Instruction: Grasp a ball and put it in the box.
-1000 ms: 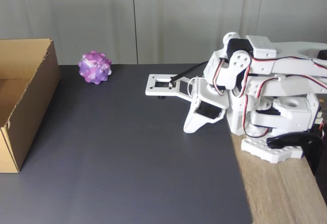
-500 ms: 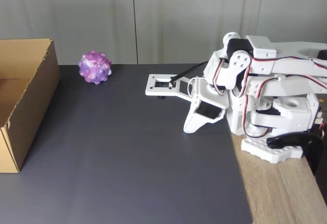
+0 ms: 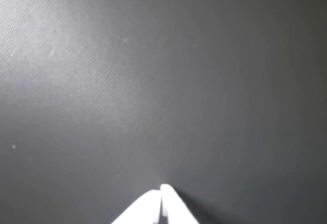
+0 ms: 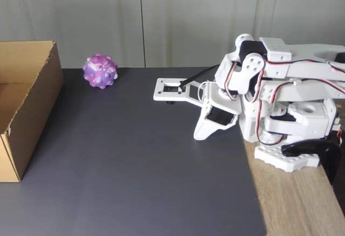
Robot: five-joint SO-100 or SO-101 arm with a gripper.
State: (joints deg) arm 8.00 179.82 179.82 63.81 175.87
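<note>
Box (image 4: 24,112): an open carton of brown corrugated card is seen at the left edge of the mat in the fixed view; plain flat walls, square corners, nothing visible inside.
Ball (image 4: 100,70): a small knobbly ball, purple with pink and white patches, is set at the far edge of the mat, just right of the box's far corner and apart from it; it is well apart from the arm.
Mat (image 4: 140,155): a dark grey sheet with a fine woven grain, matt, is laid over a pale wooden table (image 4: 302,203) that shows at its right.
Arm (image 4: 280,96): white printed plastic with black servos and red-and-white wiring is folded low at the right edge of the mat.
Gripper (image 3: 161,191): two white tapered tips are seen pressed together in the wrist view, so the jaws are closed and nothing is held; in the fixed view the gripper (image 4: 198,135) lies nearly level, low over the mat.
Step in hand: the reach is judged not yet begun.
Doing it well: the arm should be lifted clear of the mat first, swung toward the ball, and the jaws spread wide before descent.
Grip: the knobs are best straddled across the ball's middle, since a rounded, bumpy surface is likely to roll or slip from a pinch set too high.
</note>
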